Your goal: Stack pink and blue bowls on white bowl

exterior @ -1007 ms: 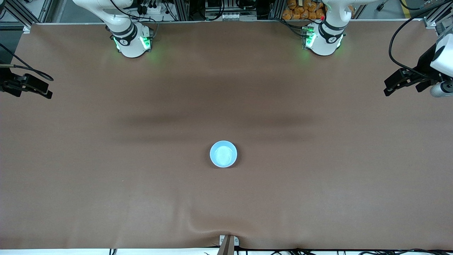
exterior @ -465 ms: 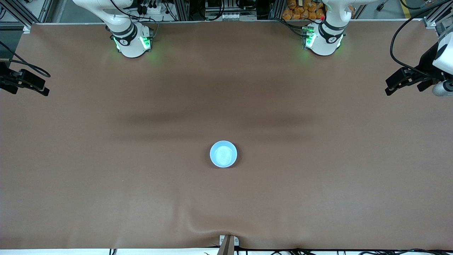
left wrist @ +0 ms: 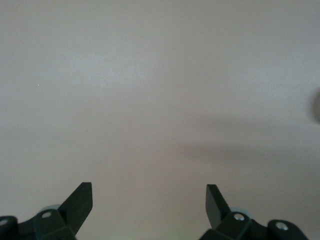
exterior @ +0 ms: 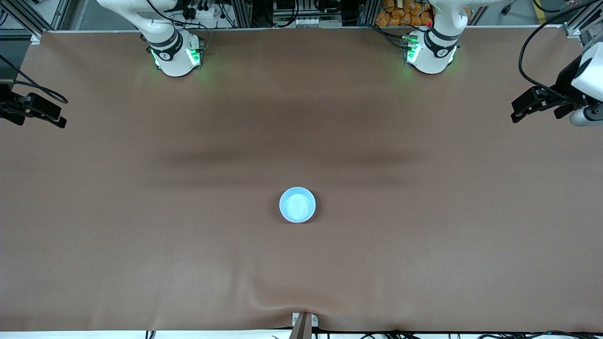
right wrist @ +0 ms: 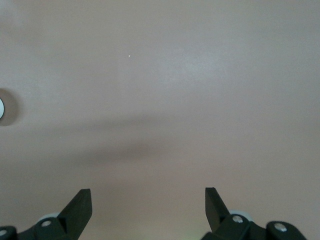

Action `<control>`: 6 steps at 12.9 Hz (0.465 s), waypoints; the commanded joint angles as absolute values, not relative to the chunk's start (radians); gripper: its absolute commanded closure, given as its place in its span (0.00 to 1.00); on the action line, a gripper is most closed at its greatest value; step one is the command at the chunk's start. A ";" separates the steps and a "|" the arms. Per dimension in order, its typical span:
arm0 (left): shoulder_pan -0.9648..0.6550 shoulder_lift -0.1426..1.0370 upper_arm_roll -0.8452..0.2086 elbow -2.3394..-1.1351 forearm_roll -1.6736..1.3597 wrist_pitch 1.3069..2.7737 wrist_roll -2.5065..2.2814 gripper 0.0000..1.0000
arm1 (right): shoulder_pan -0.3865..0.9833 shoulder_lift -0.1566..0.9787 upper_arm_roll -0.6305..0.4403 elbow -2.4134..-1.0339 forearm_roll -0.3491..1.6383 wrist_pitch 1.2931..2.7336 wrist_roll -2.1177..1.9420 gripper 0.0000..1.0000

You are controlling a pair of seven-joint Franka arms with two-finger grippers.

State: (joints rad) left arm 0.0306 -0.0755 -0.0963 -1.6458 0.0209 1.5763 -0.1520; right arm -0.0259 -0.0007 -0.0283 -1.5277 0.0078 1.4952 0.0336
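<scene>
The blue bowl [exterior: 297, 205] is sitting mid-counter [exterior: 141, 212]. Well apart from it, the left hand [left wrist: 149, 200] and right hand [right wrist: 148, 200] are waiting over the counter's ends, both released and empty.

no readable text, labels or numbers

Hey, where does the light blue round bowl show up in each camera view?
Front view: the light blue round plastic bowl sits mid-table, on the brown table cover.
Left wrist view: no bowl recognisable.
Right wrist view: only a sliver at the picture's edge.
Shared landmark: the brown table cover.
</scene>
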 commanded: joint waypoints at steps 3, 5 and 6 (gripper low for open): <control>0.040 -0.080 -0.100 -1.631 0.009 1.551 -0.133 0.00 | -0.045 -0.009 -0.014 -1.540 0.017 1.505 0.051 0.00; 0.040 -0.081 -0.097 -1.631 0.009 1.551 -0.133 0.00 | -0.043 -0.009 -0.014 -1.542 0.017 1.505 0.051 0.00; 0.040 -0.081 -0.097 -1.631 0.008 1.551 -0.133 0.00 | -0.048 -0.008 -0.014 -1.542 0.017 1.505 0.051 0.00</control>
State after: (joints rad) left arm 0.0307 -0.0755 -0.0957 -1.6450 0.0208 1.5706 -0.1519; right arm -0.0267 -0.0006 -0.0284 -1.5314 0.0078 1.4978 0.0346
